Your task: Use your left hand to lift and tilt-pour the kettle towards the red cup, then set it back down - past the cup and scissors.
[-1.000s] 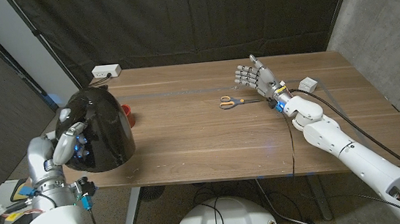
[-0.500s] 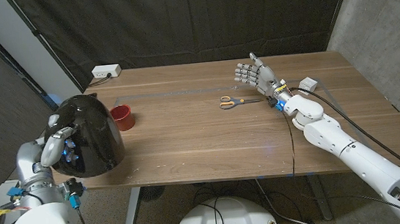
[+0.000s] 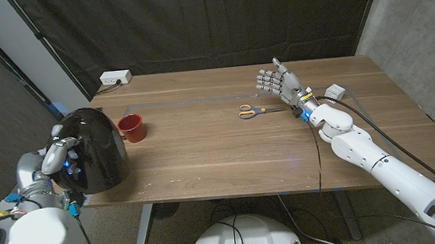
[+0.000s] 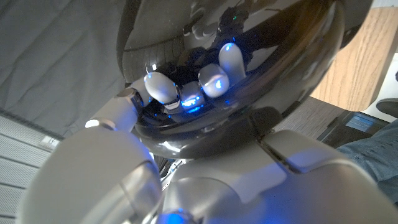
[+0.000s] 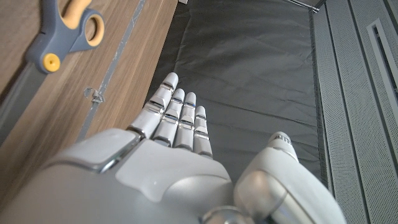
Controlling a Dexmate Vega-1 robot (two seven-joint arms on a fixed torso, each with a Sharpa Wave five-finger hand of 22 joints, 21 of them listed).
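With kettle (image 3: 96,150) in left robot hand (image 3: 59,157), beside red cup (image 3: 132,128).

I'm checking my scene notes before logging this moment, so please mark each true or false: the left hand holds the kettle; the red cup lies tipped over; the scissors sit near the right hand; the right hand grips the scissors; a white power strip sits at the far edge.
1. The left hand holds the black kettle. True.
2. The red cup lies tipped over. False: it stands upright beside the kettle.
3. The scissors lie on the table near the right hand. True.
4. The right hand grips the scissors. False: it is open, holding nothing.
5. A white power strip sits at the table's far edge. True.
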